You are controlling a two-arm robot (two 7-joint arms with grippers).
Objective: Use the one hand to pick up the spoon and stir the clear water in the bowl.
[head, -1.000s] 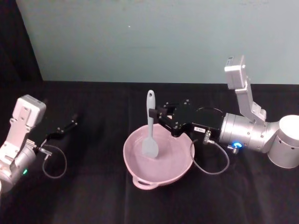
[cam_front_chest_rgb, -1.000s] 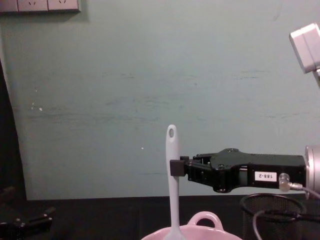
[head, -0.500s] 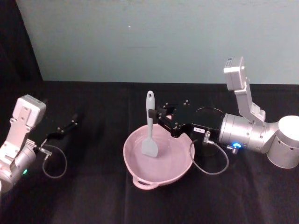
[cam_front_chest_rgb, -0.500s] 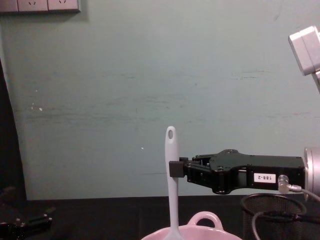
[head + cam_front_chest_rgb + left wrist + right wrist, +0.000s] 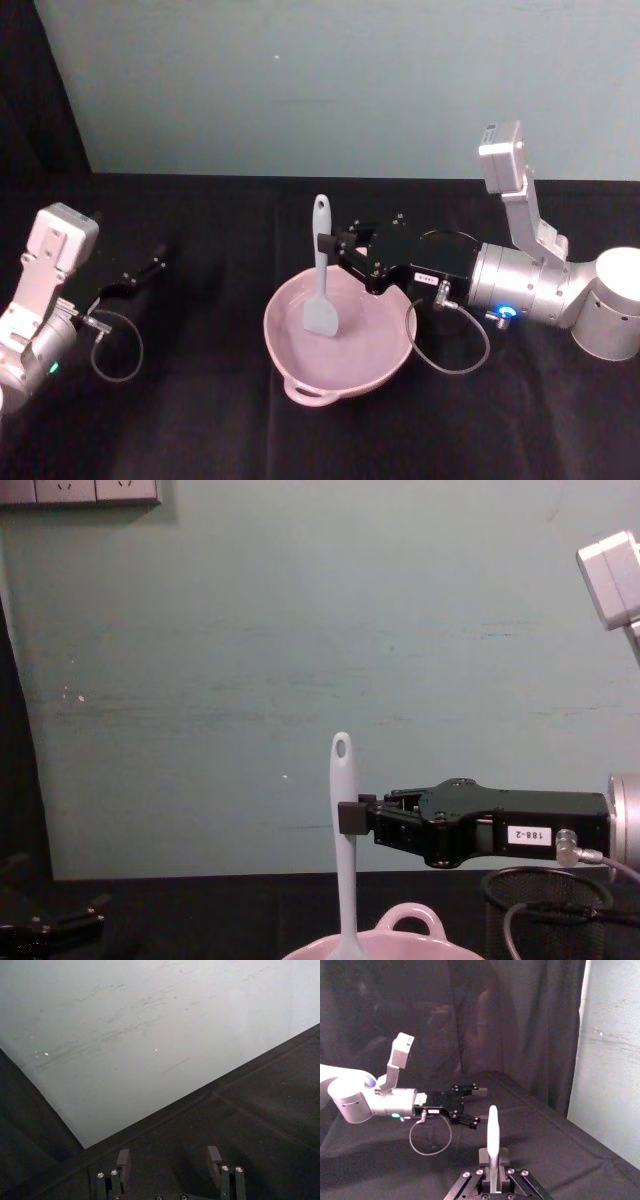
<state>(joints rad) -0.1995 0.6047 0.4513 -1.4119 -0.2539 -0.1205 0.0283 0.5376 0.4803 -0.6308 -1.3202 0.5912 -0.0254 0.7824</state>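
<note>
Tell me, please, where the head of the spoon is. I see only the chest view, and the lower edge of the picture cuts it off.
Observer: In the head view, the flat head of the spoon is inside the pink bowl, near its middle.
Operator: Is the handle really between the fingers?
Observer: Yes. The right wrist view shows the right gripper shut on the handle, one finger on each side.
Operator: And the other arm?
Observer: The left gripper is far to the left of the bowl, low over the black cloth, open, with nothing between its fingers.
</note>
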